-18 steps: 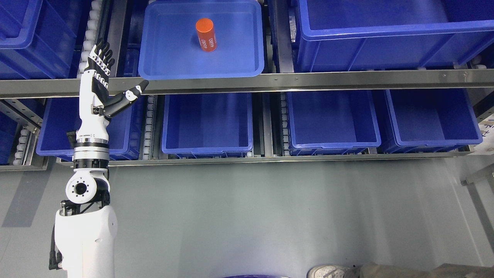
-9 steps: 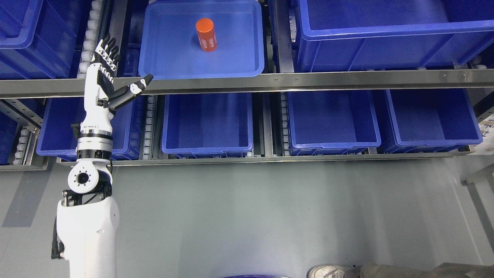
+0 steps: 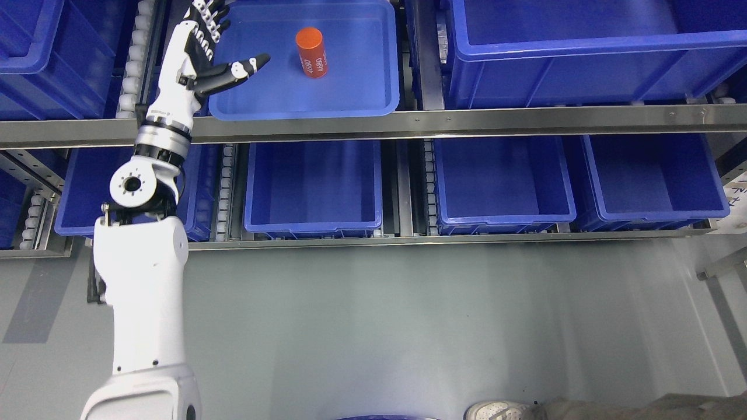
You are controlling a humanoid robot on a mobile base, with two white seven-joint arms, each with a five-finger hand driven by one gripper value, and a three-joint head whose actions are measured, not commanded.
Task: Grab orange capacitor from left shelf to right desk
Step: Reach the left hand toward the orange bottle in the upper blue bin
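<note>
An orange capacitor (image 3: 311, 52), a short cylinder with white print, stands in a shallow blue tray (image 3: 350, 96) on the upper shelf. My left hand (image 3: 224, 41) reaches up over the tray's left edge, open, with the thumb pointing right toward the capacitor and the fingers spread upward. A gap of bare tray floor lies between the thumb tip and the capacitor. The hand holds nothing. My right arm is out of the picture.
Deep blue bins (image 3: 315, 186) line the lower shelf behind a steel rail (image 3: 467, 119). A large blue crate (image 3: 583, 52) sits at the upper right. Grey floor lies below. A person's shoe (image 3: 496, 410) shows at the bottom edge.
My left arm has risen and stretched forward. The open hand moved from in front of the steel rail up and to the right, over the tray's left edge, nearer the capacitor.
</note>
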